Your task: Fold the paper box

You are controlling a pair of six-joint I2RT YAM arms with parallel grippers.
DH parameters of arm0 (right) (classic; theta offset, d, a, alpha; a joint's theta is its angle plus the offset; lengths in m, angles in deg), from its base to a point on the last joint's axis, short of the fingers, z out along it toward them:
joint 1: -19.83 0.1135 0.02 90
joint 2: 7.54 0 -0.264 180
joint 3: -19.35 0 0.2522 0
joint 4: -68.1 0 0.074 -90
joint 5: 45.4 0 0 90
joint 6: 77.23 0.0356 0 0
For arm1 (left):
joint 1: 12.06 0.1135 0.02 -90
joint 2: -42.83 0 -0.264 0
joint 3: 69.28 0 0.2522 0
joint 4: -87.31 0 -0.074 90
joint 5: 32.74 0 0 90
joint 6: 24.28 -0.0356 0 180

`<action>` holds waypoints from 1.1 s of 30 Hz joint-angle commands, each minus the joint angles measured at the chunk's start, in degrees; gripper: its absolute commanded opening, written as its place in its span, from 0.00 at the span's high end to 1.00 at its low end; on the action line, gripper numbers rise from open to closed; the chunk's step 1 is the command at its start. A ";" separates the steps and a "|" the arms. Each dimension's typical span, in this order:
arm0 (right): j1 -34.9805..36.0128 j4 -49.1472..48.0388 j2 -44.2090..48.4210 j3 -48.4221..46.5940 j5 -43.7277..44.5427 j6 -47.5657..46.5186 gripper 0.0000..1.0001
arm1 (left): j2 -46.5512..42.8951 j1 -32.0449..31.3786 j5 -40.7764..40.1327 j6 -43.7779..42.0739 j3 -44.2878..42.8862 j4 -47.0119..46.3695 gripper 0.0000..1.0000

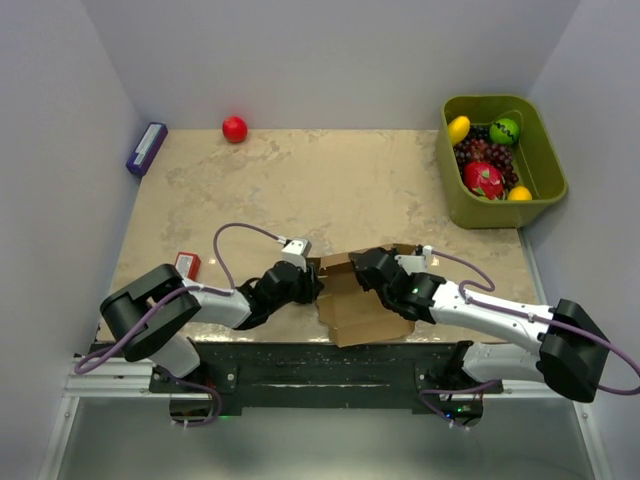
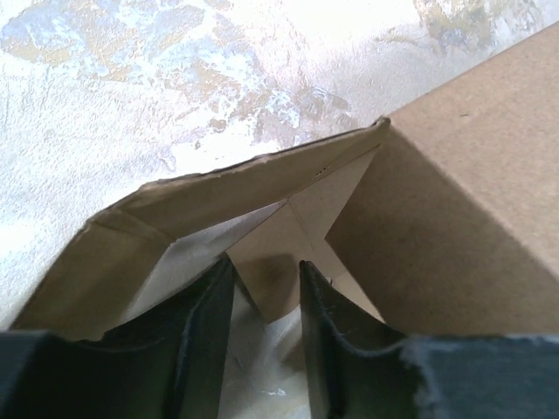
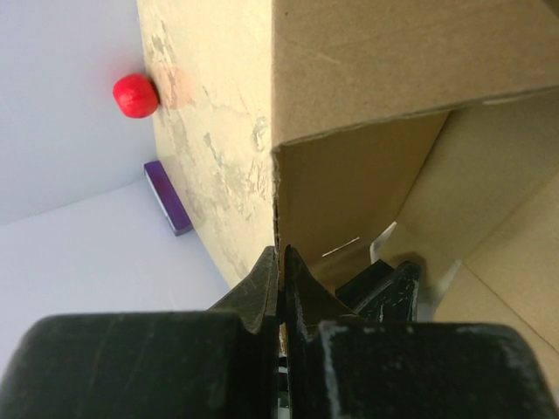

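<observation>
Marbled tabletop (image 1: 300, 180) beneath a half-formed paper box (image 1: 365, 305). Right gripper (image 3: 281, 257) pinching a wall edge, left gripper (image 2: 266, 284) parted around an inner flap (image 2: 293, 223). Could crumple flap if closing off-crease.

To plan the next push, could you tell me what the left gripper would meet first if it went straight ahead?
Most likely the inner flap of the paper box, right ahead of the left gripper; depth is hard to judge.
</observation>
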 commanded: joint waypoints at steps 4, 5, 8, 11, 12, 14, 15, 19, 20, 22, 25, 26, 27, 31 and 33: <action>0.20 -1.07 -1.23 -1.53 0.27 0.92 1.00 | -1.12 0.07 -0.74 1.89 -1.78 -3.61 0.70; 0.19 -1.15 -1.32 -1.53 0.18 1.01 1.00 | -1.56 0.07 -0.83 1.98 -1.70 -4.14 0.71; 0.28 -1.42 -1.67 -1.53 0.01 0.74 1.00 | -2.18 0.07 -0.75 2.33 -1.78 -5.02 0.75; 0.19 -1.42 -2.11 -1.44 -0.34 1.01 1.00 | -2.44 -0.02 -0.48 2.95 -1.78 -6.34 0.77; 0.28 -1.50 -2.28 -1.36 -0.35 1.01 1.00 | -2.53 -0.02 -0.31 3.12 -1.78 -6.78 0.78; 0.28 -1.68 -2.63 -1.18 -0.61 1.27 1.00 | -2.62 -0.20 -0.04 3.48 -2.13 -7.31 0.78; 0.28 -1.77 -2.72 -1.18 -0.61 1.27 1.00 | -2.62 -0.28 -0.04 3.48 -2.22 -7.31 0.78; 0.28 -2.03 -2.99 -1.18 -0.87 1.27 1.00 | -2.18 -1.07 -0.13 3.13 -3.45 -6.78 0.79; 0.28 -2.12 -3.07 -1.18 -0.87 1.27 1.00 | -1.31 -1.16 -0.04 3.04 -3.89 -6.78 0.79; 0.28 -2.21 -3.16 -1.18 -0.96 1.27 1.00 | -0.51 -1.51 0.39 3.21 -4.16 -7.13 0.80; 0.28 -2.21 -3.25 -1.01 -1.05 1.27 1.00 | 0.81 -2.30 0.75 3.39 -4.51 -8.18 0.80; 0.28 -2.21 -3.25 -0.92 -1.05 1.44 1.00 | 1.16 -2.39 1.10 3.04 -4.42 -8.71 0.80; 0.28 -2.21 -3.16 -0.83 -1.05 1.45 1.00 | 1.07 -2.48 1.36 2.34 -4.33 -9.06 0.80; 0.28 -1.86 -2.55 -0.13 -0.44 2.06 1.00 | -1.64 -2.48 -0.65 1.28 -2.58 -8.54 0.77; 0.20 -1.77 -2.11 0.22 -0.08 2.41 1.00 | -4.10 -2.39 -1.45 0.32 -1.17 -8.28 0.75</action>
